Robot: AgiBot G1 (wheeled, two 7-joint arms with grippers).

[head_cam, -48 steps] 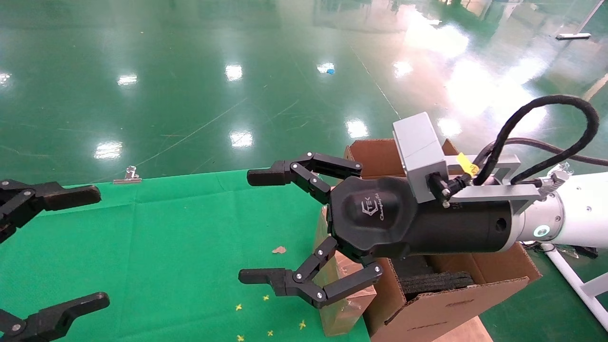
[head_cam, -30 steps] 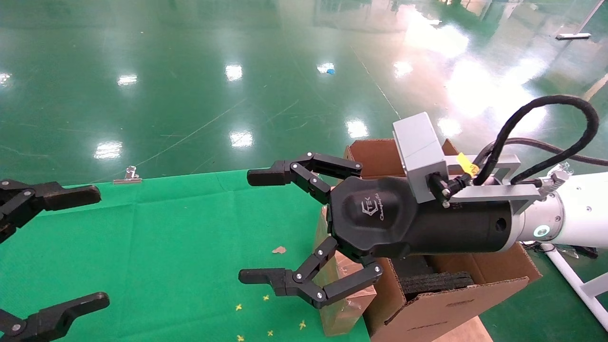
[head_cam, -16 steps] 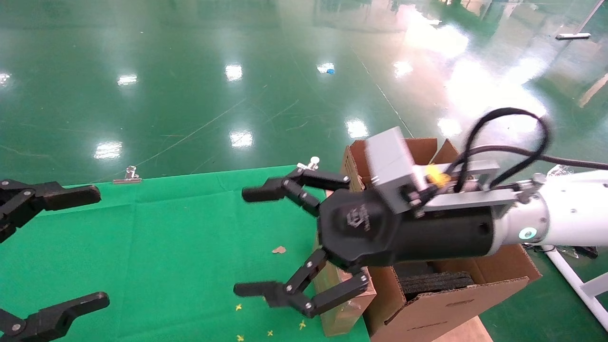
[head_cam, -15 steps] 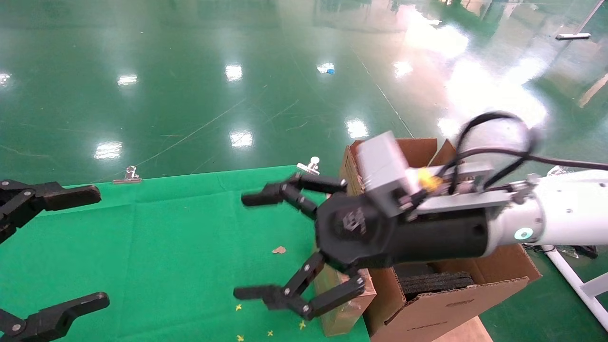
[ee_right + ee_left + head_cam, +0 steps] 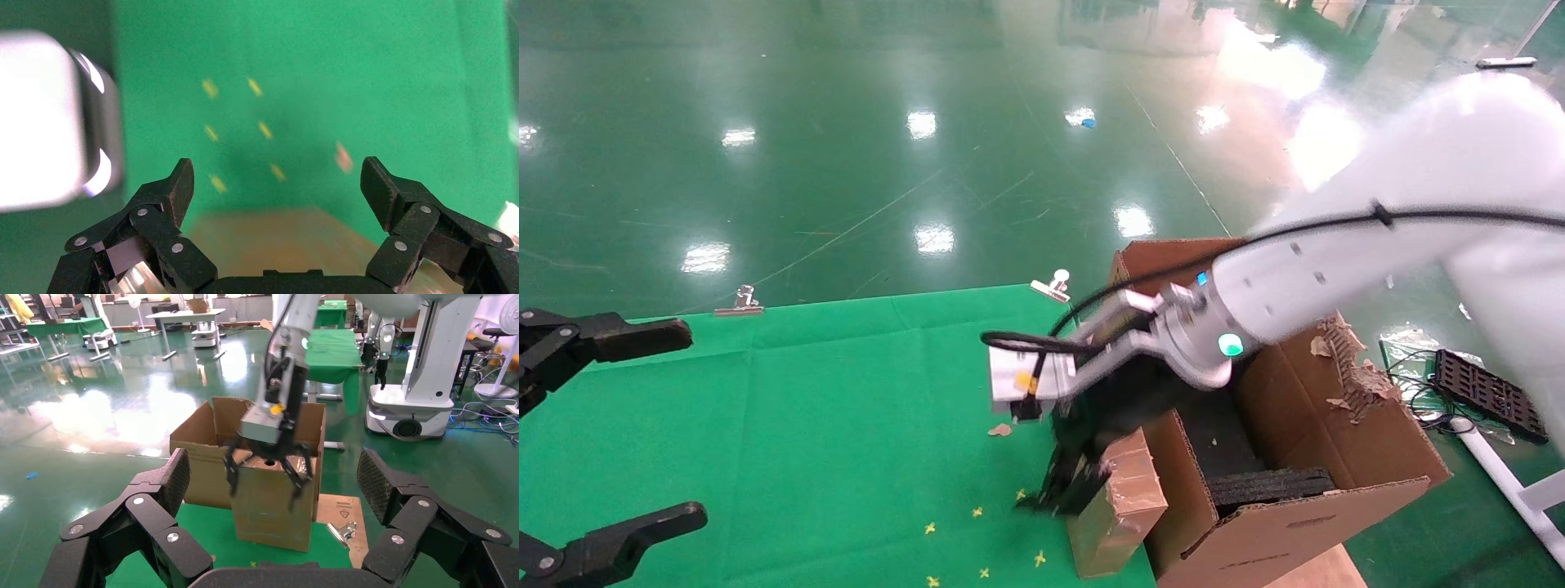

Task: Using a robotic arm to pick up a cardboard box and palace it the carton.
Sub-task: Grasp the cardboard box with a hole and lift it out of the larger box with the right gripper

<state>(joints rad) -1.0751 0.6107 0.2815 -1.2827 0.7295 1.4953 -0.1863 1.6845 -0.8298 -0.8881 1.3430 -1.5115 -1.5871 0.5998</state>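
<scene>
Risk entry: your right gripper (image 5: 267, 467), fingers (image 5: 158, 196) spread, hangs just left of the cardboard box (image 5: 1118, 499) standing on the counter (image 5: 789, 408) against the carton (image 5: 1287, 498); off-centre closure tips it; left gripper (image 5: 597, 433) idle, released.

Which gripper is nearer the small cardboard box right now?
Right. The right gripper hangs open just left of the cardboard box, fingers over the green cloth. The left gripper sits open at the left side of the green table.
</scene>
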